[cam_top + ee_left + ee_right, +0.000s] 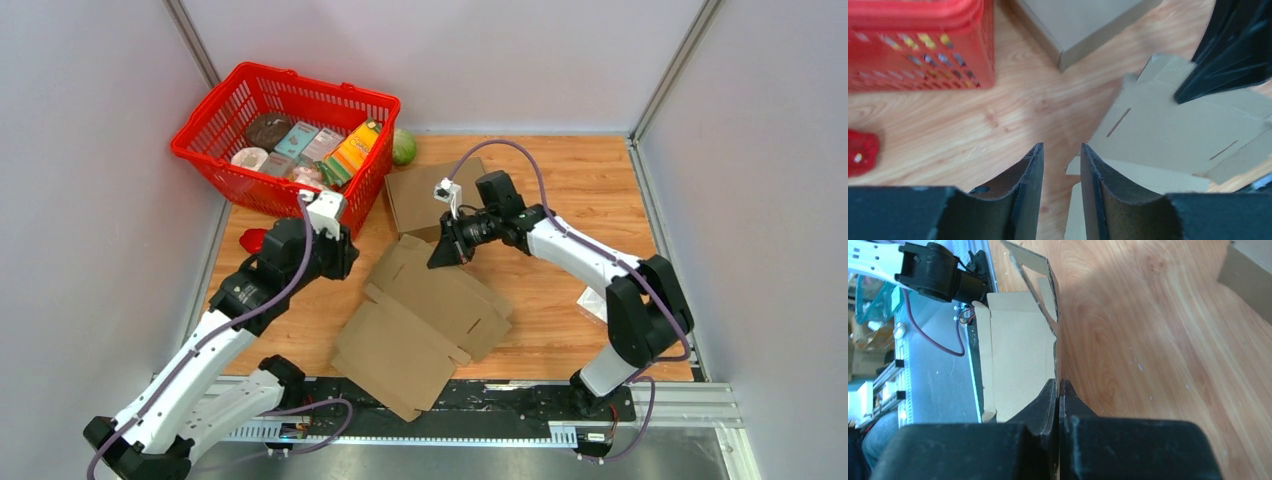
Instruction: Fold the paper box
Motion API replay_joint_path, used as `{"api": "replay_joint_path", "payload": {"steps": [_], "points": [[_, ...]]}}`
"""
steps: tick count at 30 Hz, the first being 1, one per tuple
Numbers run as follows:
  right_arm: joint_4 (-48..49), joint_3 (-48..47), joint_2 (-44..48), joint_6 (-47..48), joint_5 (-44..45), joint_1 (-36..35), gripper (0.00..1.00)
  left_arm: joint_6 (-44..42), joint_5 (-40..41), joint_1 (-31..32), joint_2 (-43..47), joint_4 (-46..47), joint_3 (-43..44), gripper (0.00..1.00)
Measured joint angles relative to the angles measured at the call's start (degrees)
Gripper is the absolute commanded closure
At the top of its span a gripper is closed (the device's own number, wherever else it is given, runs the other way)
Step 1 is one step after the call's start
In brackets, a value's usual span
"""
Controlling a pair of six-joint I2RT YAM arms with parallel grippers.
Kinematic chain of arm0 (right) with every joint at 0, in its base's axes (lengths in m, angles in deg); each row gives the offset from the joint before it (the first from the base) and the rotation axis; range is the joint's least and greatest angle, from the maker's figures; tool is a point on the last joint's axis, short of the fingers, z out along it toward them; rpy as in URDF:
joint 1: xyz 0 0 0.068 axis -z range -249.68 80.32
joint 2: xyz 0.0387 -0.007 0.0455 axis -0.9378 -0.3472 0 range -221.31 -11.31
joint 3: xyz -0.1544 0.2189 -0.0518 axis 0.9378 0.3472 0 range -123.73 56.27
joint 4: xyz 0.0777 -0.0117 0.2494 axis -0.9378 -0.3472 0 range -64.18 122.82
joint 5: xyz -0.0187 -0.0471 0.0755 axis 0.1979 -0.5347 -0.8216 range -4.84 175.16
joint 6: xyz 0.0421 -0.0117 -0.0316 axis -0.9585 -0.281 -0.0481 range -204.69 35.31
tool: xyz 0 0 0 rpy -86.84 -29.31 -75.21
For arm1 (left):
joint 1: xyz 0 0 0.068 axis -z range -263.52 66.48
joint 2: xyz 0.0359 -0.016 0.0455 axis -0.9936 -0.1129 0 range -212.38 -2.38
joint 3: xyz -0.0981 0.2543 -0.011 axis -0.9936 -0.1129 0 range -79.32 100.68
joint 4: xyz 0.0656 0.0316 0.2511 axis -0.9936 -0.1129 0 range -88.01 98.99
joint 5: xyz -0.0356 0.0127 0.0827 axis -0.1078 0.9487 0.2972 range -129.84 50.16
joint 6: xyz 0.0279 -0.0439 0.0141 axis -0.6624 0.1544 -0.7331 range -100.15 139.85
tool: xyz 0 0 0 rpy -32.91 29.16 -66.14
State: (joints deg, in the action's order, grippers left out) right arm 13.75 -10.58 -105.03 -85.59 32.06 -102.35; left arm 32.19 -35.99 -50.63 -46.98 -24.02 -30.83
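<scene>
The paper box [430, 310] lies unfolded and mostly flat in the middle of the wooden table, a brown cardboard sheet with slots and flaps. My right gripper [441, 256] is at its far edge, jaws pressed together on a thin flap [1047, 285] that rises edge-on from them. The sheet [1018, 355] spreads to the left of the right gripper [1058, 382]. My left gripper [345, 255] hovers just off the sheet's left side. In the left wrist view the left gripper [1062, 147] stands open with nothing between its fingers, and the box [1173, 125] lies ahead to the right.
A red basket [200, 150] full of groceries stands at the back left. A folded cardboard box [420, 195] sits behind the sheet, a green ball [404, 146] beside the basket. A small red object [252, 240] lies near the left arm. White paper [595, 300] lies by the right arm.
</scene>
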Motion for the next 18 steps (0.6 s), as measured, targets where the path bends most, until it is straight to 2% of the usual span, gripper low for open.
{"api": "replay_joint_path", "payload": {"steps": [1,3,4,8,12,18], "points": [[-0.2,1.1,1.4,-0.6,1.4,0.0,1.0,0.5,0.2,-0.1,-0.4,-0.7,1.9,0.68],[-0.4,2.3,4.2,-1.6,4.0,0.0,1.0,1.6,-2.4,-0.1,-0.6,0.0,4.9,0.69],[-0.5,2.4,5.0,-1.9,4.8,-0.1,1.0,2.5,-5.0,-0.1,-0.6,1.7,5.8,0.75],[0.7,2.8,7.6,-3.4,6.2,-0.6,1.0,7.3,-12.2,0.4,-3.0,6.4,9.7,0.84],[1.0,3.2,8.3,-4.1,6.8,-1.7,1.0,8.9,-9.8,2.6,-10.6,6.1,17.4,0.87],[1.7,3.3,9.7,-4.8,7.2,-2.9,1.0,9.3,-3.9,4.1,-19.0,4.6,19.0,0.92]]}}
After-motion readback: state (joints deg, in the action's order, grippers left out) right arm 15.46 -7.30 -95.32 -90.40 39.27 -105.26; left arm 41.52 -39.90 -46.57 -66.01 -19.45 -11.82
